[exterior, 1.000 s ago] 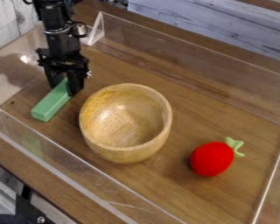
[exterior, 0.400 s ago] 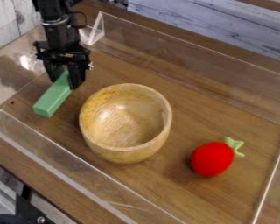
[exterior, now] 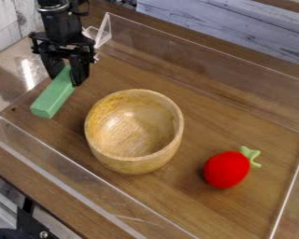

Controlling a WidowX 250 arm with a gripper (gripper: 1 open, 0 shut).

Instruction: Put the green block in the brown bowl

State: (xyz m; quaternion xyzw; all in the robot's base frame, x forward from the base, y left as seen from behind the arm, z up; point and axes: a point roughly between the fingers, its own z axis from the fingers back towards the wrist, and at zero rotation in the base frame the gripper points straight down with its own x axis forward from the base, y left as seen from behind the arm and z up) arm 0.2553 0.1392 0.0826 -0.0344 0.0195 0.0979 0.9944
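On the wooden table (exterior: pixel 239 103), the gripper (exterior: pixel 64 77) is pinching the green block (exterior: pixel 52 95) by its upper end, fingers closed tight; the block is slanting below them, left of the brown bowl (exterior: pixel 135 129).

Grained wooden brown bowl (exterior: pixel 135 130), matt green block (exterior: pixel 52 96), glossy wooden table (exterior: pixel 220 103)

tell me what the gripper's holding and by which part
The gripper is shut on the green block, gripping its upper far end; the rest hangs tilted down to the left of the brown bowl.
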